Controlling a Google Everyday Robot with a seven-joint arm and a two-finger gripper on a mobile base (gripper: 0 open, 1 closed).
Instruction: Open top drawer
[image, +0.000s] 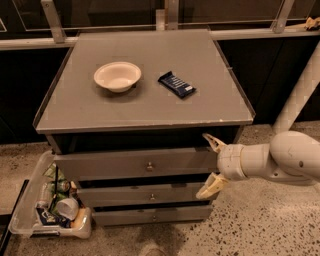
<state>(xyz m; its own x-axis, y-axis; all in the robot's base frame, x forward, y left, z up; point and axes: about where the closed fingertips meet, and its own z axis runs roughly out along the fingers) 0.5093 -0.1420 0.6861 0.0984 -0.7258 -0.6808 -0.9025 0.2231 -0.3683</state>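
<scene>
The top drawer (115, 164) is the widest grey front of the cabinet, with a small brass knob (149, 166) at its centre. It is shut, under the top. My gripper (209, 164) is at the drawer's right end, open, one cream finger (214, 142) by the drawer's upper right corner and the other (211, 186) below it near the second drawer (145, 194). The gripper holds nothing. The knob is well to the gripper's left.
A white bowl (117, 76) and a dark blue snack bar (176, 84) lie on the cabinet top (215, 107). A third drawer (152, 215) is at the bottom. A clear bin (25, 220) of trash stands on the floor at the left. A white pole (300, 87) rises at the right.
</scene>
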